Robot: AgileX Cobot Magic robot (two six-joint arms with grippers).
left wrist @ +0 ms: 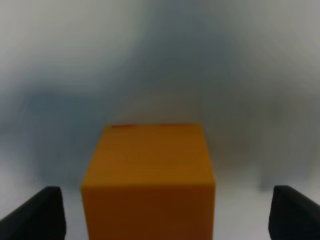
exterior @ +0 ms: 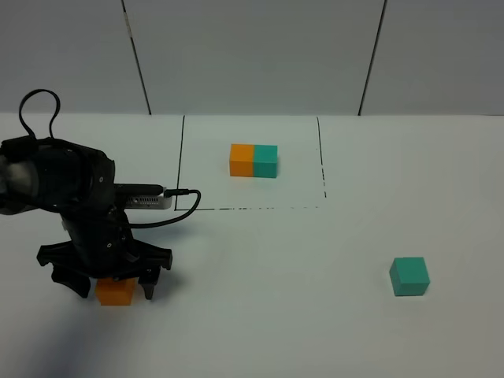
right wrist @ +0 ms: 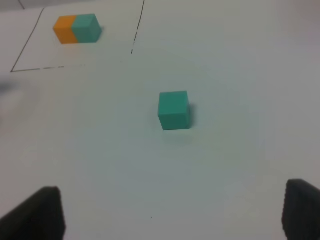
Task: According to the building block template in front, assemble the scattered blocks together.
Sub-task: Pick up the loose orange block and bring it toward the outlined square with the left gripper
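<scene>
The template [exterior: 253, 160], an orange and a teal cube joined, sits inside a black drawn square at the far middle; it also shows in the right wrist view [right wrist: 77, 29]. The loose orange cube [exterior: 116, 291] lies at the front left, between the fingers of my left gripper [exterior: 114, 287]. In the left wrist view the orange cube [left wrist: 150, 180] fills the middle, with the left gripper [left wrist: 165, 215] open and both fingertips apart from it. The loose teal cube [exterior: 409, 276] lies at the front right. The right wrist view shows the teal cube [right wrist: 174, 110] ahead of my open, empty right gripper [right wrist: 172, 215].
The white table [exterior: 315, 315] ends at a grey panelled wall [exterior: 252, 55] at the back. The left arm's black cable [exterior: 169, 211] hangs near the drawn square's front left corner. The right arm is out of the exterior view.
</scene>
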